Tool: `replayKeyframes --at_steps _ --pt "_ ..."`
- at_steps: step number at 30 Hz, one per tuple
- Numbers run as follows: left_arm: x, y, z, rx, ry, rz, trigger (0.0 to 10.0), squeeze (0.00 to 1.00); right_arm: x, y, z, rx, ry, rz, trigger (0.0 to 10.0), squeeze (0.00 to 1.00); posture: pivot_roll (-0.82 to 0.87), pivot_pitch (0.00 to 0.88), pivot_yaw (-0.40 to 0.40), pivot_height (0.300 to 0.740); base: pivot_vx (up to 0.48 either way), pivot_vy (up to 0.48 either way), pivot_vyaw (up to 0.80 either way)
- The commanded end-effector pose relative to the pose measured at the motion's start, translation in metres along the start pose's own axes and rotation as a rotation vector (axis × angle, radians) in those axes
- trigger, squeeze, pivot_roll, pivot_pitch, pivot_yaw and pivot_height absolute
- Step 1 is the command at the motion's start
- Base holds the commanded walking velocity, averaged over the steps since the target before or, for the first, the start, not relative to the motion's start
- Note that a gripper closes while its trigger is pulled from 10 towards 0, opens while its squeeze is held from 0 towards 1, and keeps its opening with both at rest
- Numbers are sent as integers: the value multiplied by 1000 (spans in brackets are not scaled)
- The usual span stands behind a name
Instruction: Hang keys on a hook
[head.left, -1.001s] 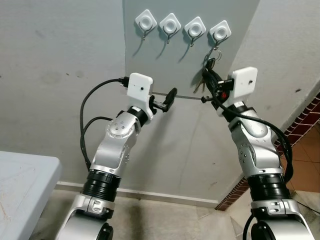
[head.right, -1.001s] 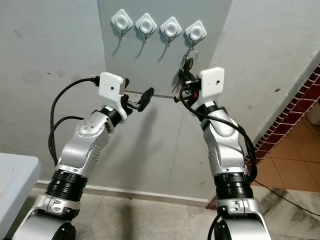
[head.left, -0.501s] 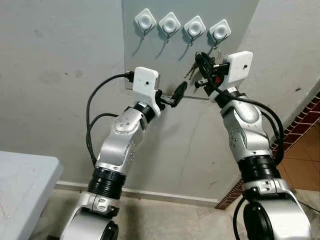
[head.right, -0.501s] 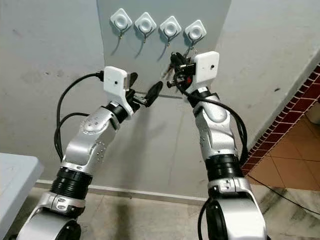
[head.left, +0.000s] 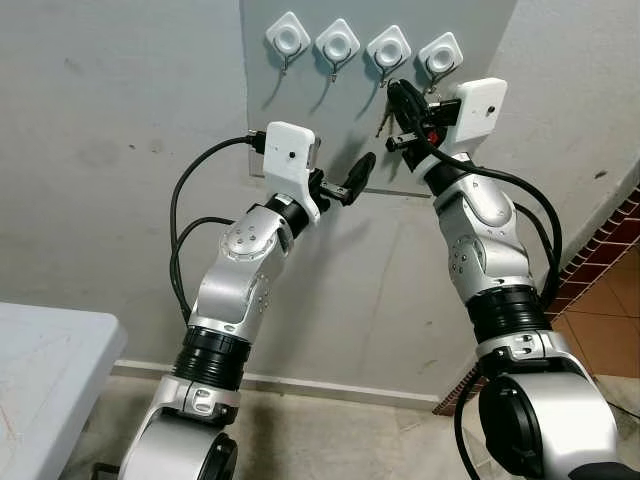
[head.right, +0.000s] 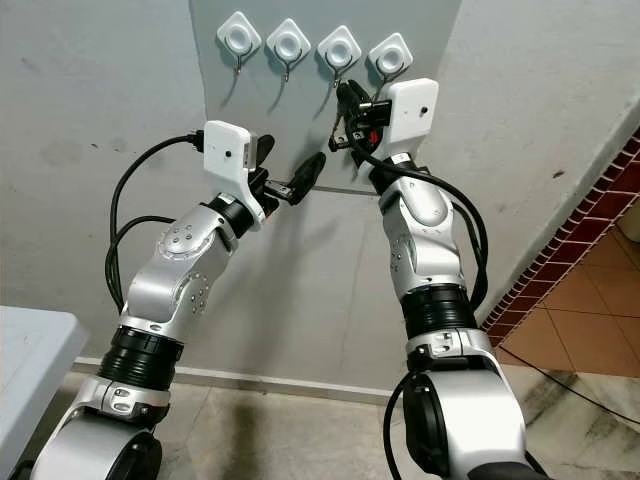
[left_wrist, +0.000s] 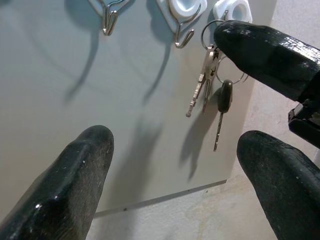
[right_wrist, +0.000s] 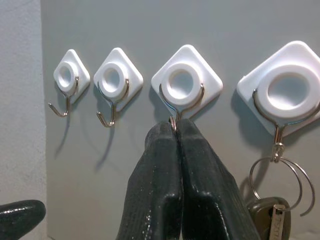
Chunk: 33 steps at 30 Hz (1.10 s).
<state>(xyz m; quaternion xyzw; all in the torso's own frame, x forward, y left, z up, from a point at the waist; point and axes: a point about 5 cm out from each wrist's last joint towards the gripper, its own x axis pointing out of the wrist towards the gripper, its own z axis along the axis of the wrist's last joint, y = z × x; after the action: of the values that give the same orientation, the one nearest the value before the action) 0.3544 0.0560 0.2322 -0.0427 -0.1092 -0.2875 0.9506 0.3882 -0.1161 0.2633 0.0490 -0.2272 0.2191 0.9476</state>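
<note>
Keys (right_wrist: 272, 212) hang just beside the seemingly closed right end effector (right_wrist: 176, 131).

Grey wall panel (head.left: 300, 120) carries four white diamond-shaped hooks (right_wrist: 182, 82) in a row. Keys (left_wrist: 212, 95) on rings hang from the rightmost hook (right_wrist: 287, 87), touching the panel. Other three hooks bare. Tiled floor (head.left: 330, 440) below; corner of a pale desk (head.left: 45, 370) at left.
</note>
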Motion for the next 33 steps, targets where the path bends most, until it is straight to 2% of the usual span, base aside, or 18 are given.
replayKeyframes --at_steps 1,17,27,33 --pt "3 -2 10 4 -23 -9 10000 0 7 -2 10 -7 -33 -9 10000 0 83 59 -53 740 0 0 0" --pt "3 -2 12 -1 -29 -9 10000 0 14 -5 11 -40 -29 -11 10000 0 84 63 -54 740 0 0 0" --pt "3 0 12 -5 -27 -3 10000 0 18 -3 16 -165 -44 16 10000 0 87 61 -58 740 0 0 0" --pt "3 0 12 -9 -28 -1 10000 0 19 3 14 -211 -43 64 10000 0 86 59 -58 740 0 0 0"
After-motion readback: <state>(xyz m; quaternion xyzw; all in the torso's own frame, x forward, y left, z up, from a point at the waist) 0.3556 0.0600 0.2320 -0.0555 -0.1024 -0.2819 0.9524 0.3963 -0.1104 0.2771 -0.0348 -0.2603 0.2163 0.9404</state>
